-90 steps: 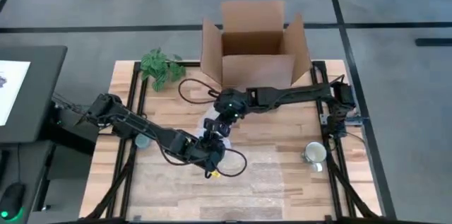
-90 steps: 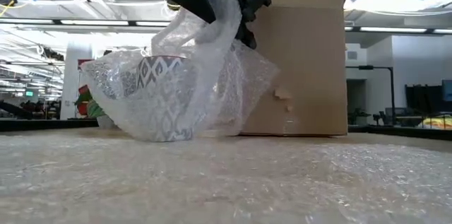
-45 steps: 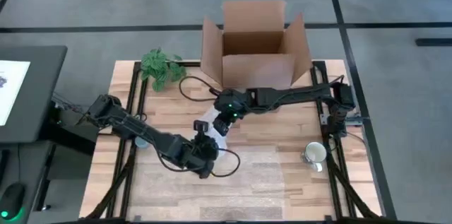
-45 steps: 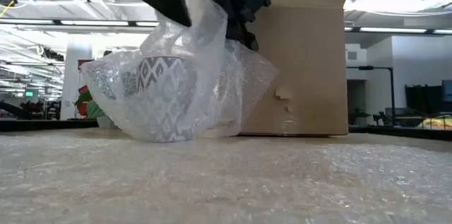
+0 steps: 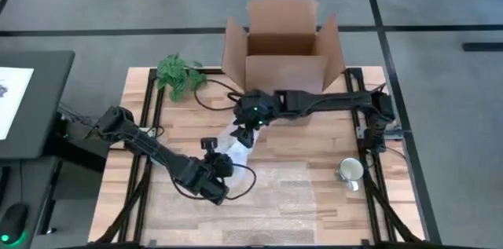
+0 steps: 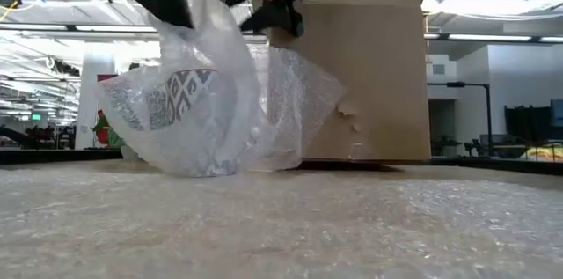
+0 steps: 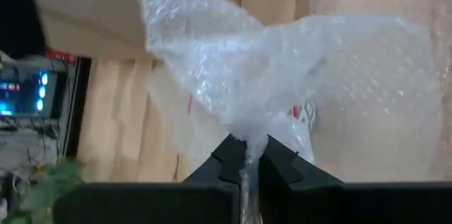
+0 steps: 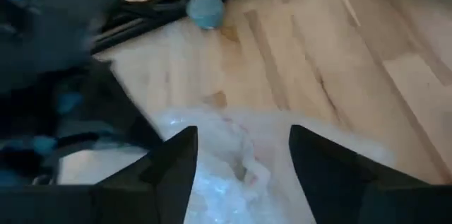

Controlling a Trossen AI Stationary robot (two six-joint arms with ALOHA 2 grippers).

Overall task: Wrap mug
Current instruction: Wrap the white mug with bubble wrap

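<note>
Dark jointed arms, black cables — green light

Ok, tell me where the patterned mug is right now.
In the low view the patterned mug sits on the table inside the bubble wrap, left of the cardboard box; the left gripper pinches the wrap.

Open-plan lab or office, ceiling strip lights (image 6: 106,27), distant desks with monitors (image 6: 528,122), grey floor (image 5: 94,13)

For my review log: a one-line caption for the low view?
Patterned mug bundled in bubble wrap before the cardboard box, left gripper pinching the wrap.
</note>
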